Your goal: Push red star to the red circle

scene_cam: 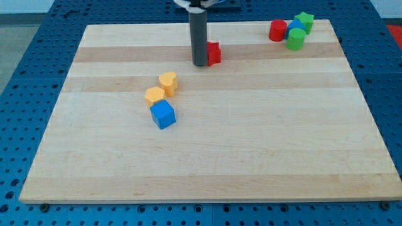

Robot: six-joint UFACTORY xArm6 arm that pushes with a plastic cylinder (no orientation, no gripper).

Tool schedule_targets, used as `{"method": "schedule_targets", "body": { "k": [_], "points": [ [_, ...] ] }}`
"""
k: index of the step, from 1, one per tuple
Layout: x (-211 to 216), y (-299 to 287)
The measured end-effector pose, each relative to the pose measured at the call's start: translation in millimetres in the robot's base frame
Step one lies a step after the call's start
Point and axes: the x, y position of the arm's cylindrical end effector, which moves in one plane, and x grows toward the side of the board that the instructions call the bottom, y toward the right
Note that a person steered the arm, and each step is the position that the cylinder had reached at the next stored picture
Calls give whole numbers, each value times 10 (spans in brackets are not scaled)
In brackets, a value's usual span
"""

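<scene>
The red star [215, 53] lies near the view's top centre of the wooden board, partly hidden by my rod. My tip [200, 64] rests on the board touching the star's left side. The red circle [277, 30] stands at the view's top right, well to the right of the star and a little higher.
Next to the red circle are a blue block [295, 27], a green star [305, 21] and a green cylinder [296, 39]. At the view's centre left lie a yellow heart [168, 83], a yellow hexagon [154, 95] and a blue cube [163, 114]. The board's top edge [251, 24] runs just above the cluster.
</scene>
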Motion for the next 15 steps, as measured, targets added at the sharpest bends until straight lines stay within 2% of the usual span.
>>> {"method": "schedule_targets", "body": {
  "k": [2,3,4,6,9,12,15],
  "points": [
    [-617,94],
    [-626,202],
    [-591,28],
    [-189,109],
    [-547,519],
    [-802,581],
    [-803,1084]
  ]
}}
